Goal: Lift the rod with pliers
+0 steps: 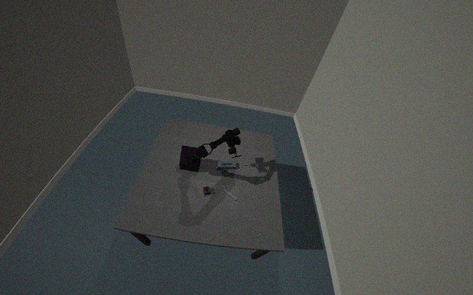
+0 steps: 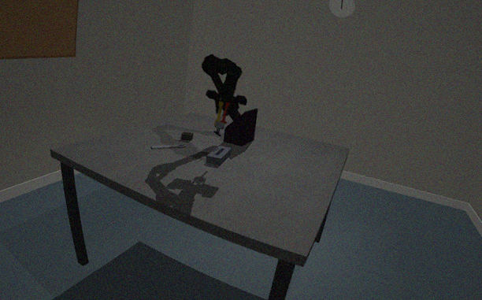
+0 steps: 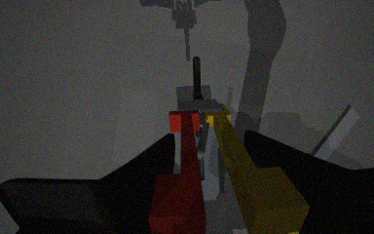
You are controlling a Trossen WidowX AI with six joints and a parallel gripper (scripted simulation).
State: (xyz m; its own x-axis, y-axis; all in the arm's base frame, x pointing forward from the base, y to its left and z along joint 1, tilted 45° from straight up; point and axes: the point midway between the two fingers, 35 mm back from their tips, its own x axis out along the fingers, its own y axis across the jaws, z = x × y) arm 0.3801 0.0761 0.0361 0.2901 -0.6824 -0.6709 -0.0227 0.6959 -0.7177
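In the top view, the black arm [image 1: 216, 141] [image 2: 231, 80] reaches from a dark purple box [image 1: 190, 158] [image 2: 241, 128] left of the frame's middle toward the centre. Its hand [image 1: 231, 148] [image 2: 224, 102] [image 3: 209, 137] points down over the worktop [image 1: 238, 222] [image 2: 271, 189] [image 3: 73, 97] and is closed on the pliers [image 1: 236, 154] [image 2: 218, 113] [image 3: 190, 146], one handle red and the other yellow.

The pliers hang with their grey head lowest. At that head is the dark rod [image 1: 237, 157] [image 2: 217, 133] [image 3: 197, 75], which looks gripped in the jaws; in the wrist view it sticks out toward the top of the frame, just above the middle. Rod and pliers are raised clear of the worktop. Whether the handles have locked is too dark and small to tell.

The pale channel block [image 1: 222, 166] [image 2: 214, 157], with a slot in its top, stands near the middle of the top view, apart from the rod. In the exterior view it sits below and slightly right of the pliers. A small dark block [image 1: 208, 191] [image 2: 187, 135] lies lower in the top view, with a long pale tool [image 1: 231, 196] [image 2: 165, 146] [image 3: 338, 132] near it, to its right.
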